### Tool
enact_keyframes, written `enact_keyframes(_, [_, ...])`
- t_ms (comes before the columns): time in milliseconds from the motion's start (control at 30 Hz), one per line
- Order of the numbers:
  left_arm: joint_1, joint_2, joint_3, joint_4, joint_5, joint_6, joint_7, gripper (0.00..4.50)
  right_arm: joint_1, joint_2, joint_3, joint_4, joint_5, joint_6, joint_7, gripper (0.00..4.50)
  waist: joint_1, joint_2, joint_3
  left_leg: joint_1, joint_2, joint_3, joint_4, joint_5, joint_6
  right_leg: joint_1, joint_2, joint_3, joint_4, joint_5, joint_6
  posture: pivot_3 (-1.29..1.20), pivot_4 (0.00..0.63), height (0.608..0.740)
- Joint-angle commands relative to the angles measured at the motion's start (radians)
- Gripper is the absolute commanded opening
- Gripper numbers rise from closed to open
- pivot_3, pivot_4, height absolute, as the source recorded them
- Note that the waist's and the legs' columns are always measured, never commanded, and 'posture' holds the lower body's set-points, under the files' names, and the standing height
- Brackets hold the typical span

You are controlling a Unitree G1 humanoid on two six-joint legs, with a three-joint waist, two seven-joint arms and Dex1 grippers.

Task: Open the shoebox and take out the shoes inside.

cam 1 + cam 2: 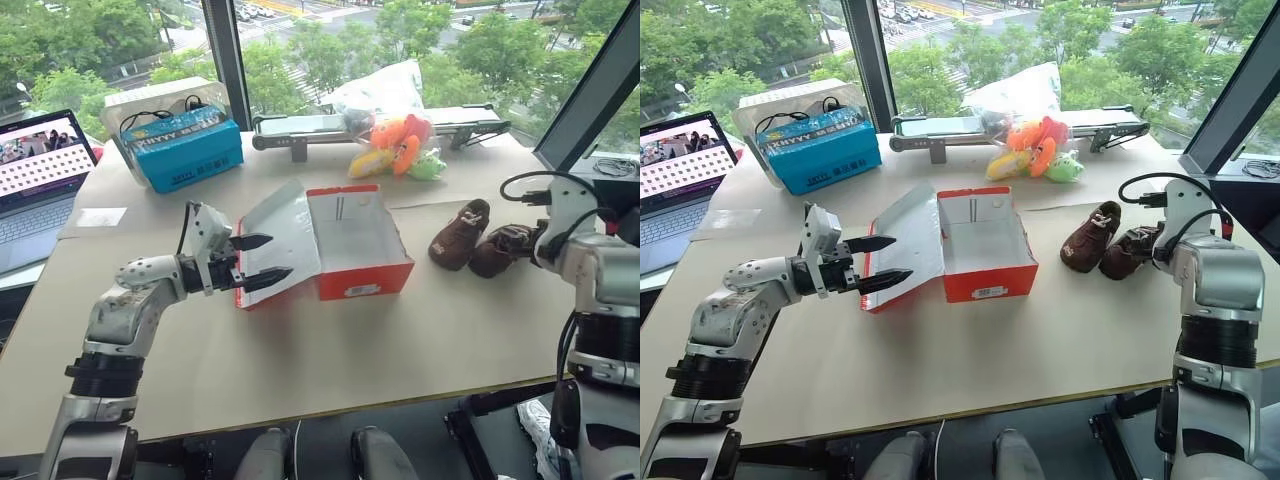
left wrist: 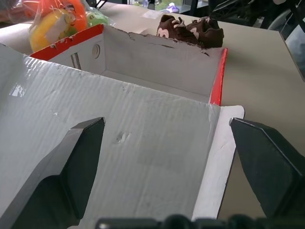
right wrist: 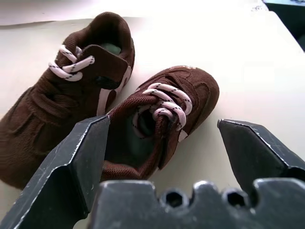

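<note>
The red shoebox (image 1: pixel 365 280) stands open in the middle of the table, pale and bare inside. Its lid (image 1: pixel 285 225) leans back to the left. My left gripper (image 1: pixel 272 258) is open, its two black fingers spread against the lid's grey inner face (image 2: pixel 157 157). Two small brown shoes (image 1: pixel 458 235) (image 1: pixel 497 250) with pale laces lie side by side on the table to the right of the box. My right gripper (image 3: pixel 162 121) hangs open just above the nearer shoe (image 3: pixel 162 119), holding nothing.
A blue box with white lettering (image 1: pixel 185 150) and a laptop (image 1: pixel 40 170) sit at the back left. Plush toys in a clear bag (image 1: pixel 400 145) and a long grey device (image 1: pixel 300 125) lie behind the shoebox. The table's front edge (image 1: pixel 300 415) is near.
</note>
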State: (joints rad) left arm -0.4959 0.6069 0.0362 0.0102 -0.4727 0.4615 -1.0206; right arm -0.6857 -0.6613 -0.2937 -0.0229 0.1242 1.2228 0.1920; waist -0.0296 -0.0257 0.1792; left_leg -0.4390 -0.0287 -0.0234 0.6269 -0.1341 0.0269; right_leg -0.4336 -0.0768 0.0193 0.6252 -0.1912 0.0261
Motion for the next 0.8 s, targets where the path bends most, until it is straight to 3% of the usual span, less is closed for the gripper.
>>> enact_keyframes(33, [-0.022, 0.006, 0.008, -0.013, -0.003, -0.012, -0.008, 4.5, 0.017, -0.004, -0.045, -0.17, 0.03, 0.003, 0.015, 4.38, 0.001, 0.0, 0.0, 0.0, 0.0, 0.0, 0.0, 0.0, 0.0, 0.0, 0.0, 0.0, 0.0, 0.0, 0.0, 0.0, 0.15, 0.74])
enact_keyframes(200, [-0.024, -0.023, 0.03, -0.003, 0.014, -0.016, 0.073, 4.5, 0.118, 0.059, -0.022, -0.367, 0.098, -0.235, 0.106, 4.38, 0.006, 0.0, 0.0, 0.0, 0.001, -0.001, 0.0, 0.0, 0.0, 0.0, 0.0, 0.0, 0.0, -0.004, 0.008, 0.0, 0.15, 0.74])
enact_keyframes(433, [0.04, -0.086, 0.098, -0.03, 0.075, -0.041, 0.312, 4.5, 0.363, 0.15, -0.082, -0.566, 0.158, -0.318, 0.135, 4.38, 0.019, 0.0, 0.0, 0.0, 0.001, -0.004, 0.001, 0.0, 0.0, 0.001, -0.001, 0.0, 0.0, -0.004, 0.008, 0.0, 0.15, 0.74])
enact_keyframes(600, [0.091, -0.126, 0.198, 0.004, 0.132, -0.12, 0.495, 4.5, 0.509, 0.124, -0.06, -0.556, 0.09, -0.424, 0.114, 4.38, 0.027, 0.0, 0.0, 0.0, 0.002, -0.007, 0.002, -0.001, 0.0, 0.001, -0.001, 0.0, 0.0, -0.004, 0.008, 0.0, 0.15, 0.74])
enact_keyframes(800, [0.141, -0.168, 0.296, 0.121, 0.183, -0.242, 0.656, 4.5, 0.562, 0.13, -0.063, -0.486, 0.014, -0.511, 0.051, 4.38, 0.023, 0.0, 0.0, 0.007, 0.004, -0.004, 0.001, -0.002, -0.003, 0.006, 0.0, 0.001, -0.001, -0.005, 0.006, 0.0, 0.15, 0.74])
